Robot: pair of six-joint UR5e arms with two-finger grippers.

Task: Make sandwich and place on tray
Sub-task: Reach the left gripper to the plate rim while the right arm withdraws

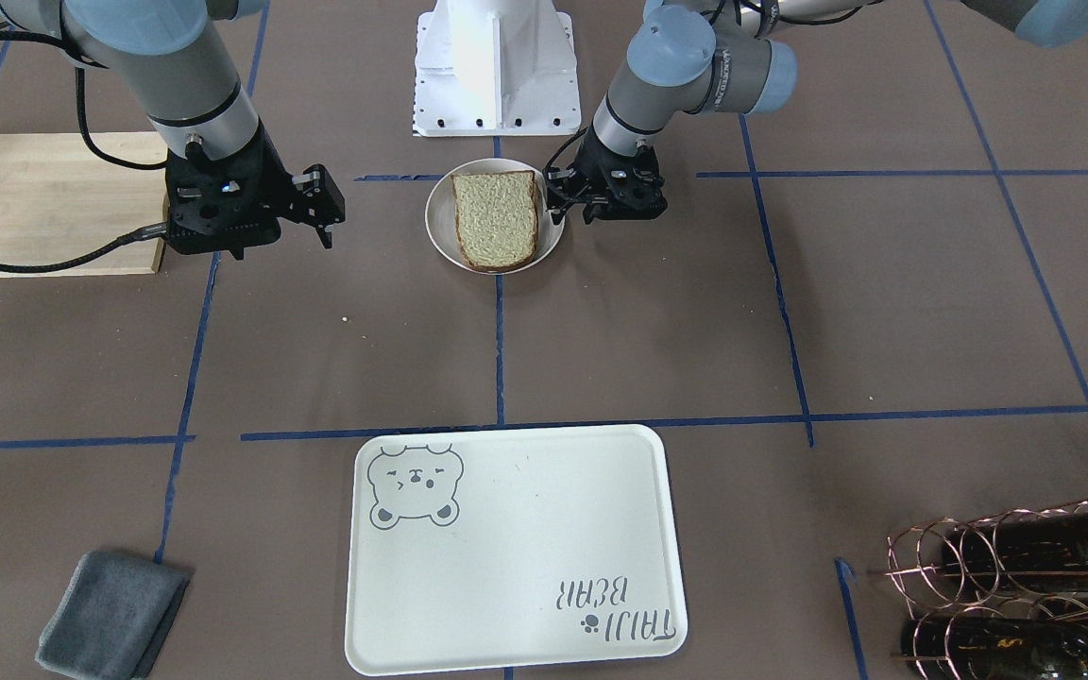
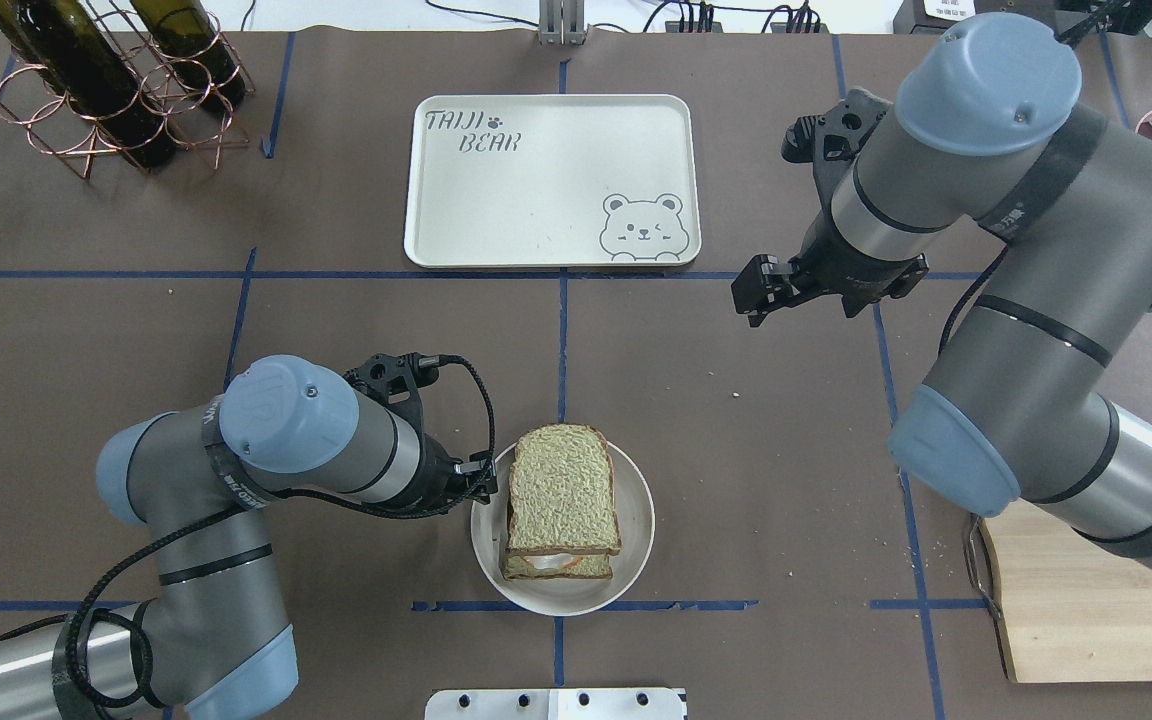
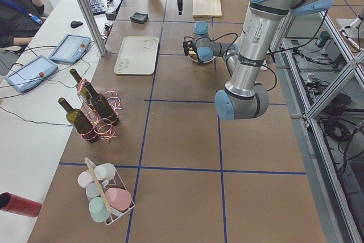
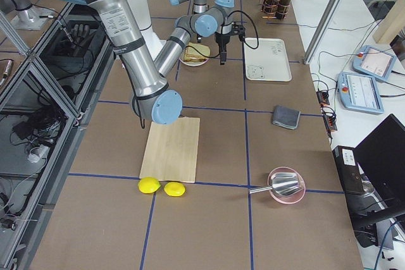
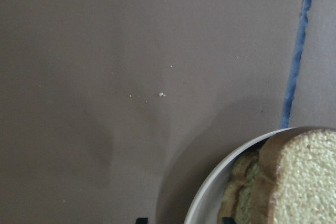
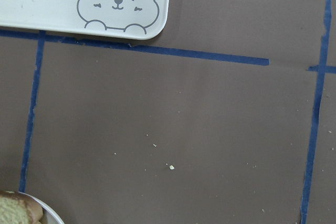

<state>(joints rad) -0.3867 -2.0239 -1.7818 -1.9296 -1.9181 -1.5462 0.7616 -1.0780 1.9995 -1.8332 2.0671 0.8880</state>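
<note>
**Left gripper (image 2: 484, 476) at the plate.** Its jaws stand partly open and grasp nothing. In the left wrist view one fingertip (image 5: 140, 220) lies outside the rim of the small round plate (image 2: 634, 560) and the other inside it, so the rim runs between them.

**Just beyond the inner finger.** The sandwich (image 2: 563, 490) rests on the plate, its crust close to that finger. The top slice is set off from the lower one, and the white of the egg (image 2: 554, 563) shows at the uncovered edge.

**Well beyond the gripper, across the table (image 2: 736, 450).** The tray (image 2: 536, 190) lies bare, so the sandwich is built but not yet delivered.

**Farthest off.** The right gripper (image 2: 758, 292) hangs above the table near the tray's bear corner, carrying nothing. Its jaws are wide apart.

**Hazards, as judged.**
- A pinch on one side of the rim would carry the plate as a cantilever, so it may tip as it lifts.
- Tipping would let the offset top slice slide and the egg slip out.
- The inner finger may catch the crust as the jaws close, pushing the stack askew.
- A weak grip on the smooth rim could let go during the long carry to the tray.
</note>
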